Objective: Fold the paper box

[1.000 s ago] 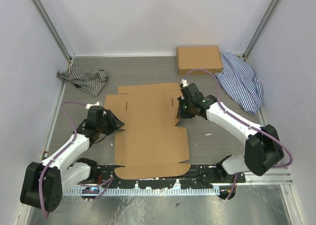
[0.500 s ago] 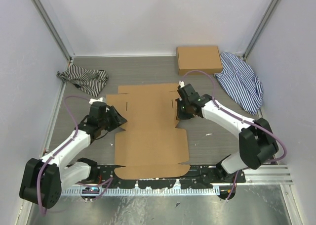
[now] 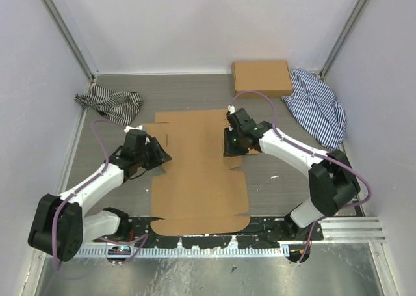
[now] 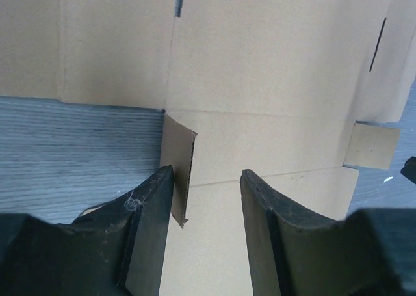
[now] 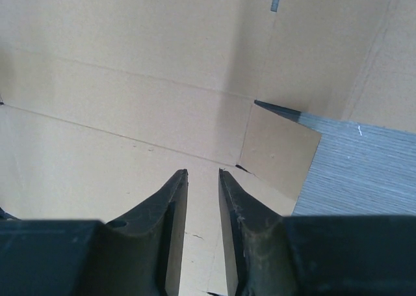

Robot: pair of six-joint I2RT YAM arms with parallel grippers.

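The left gripper stood open, its two dark fingers well parted. A small upturned side flap stood just inside the finger on the bare-table side; whether flap and finger touched could not be told. The right gripper held only a narrow gap between its fingers, with nothing in it. It hung low over the sheet, near another small flap lifted off the grey wood-grain table.

Both grippers worked at opposite side edges of the flat brown die-cut cardboard paper box. It lay unfolded in the middle of the table between the two arms, its near edge reaching toward their bases.

The sheet looked light and thin. It would likely be stiff across each panel, willing to bend only along its creases, and smooth enough to slide if pushed from one side. Lying flat, it offered little to pinch from above, so the raised side flaps and free outer edges seemed the best holds, with the other gripper pressing a panel down.

It was plain and unprinted, cut into several rectangular panels. Pressed crease lines, a few short dark slits and a rounded flap at the near end marked its surface.
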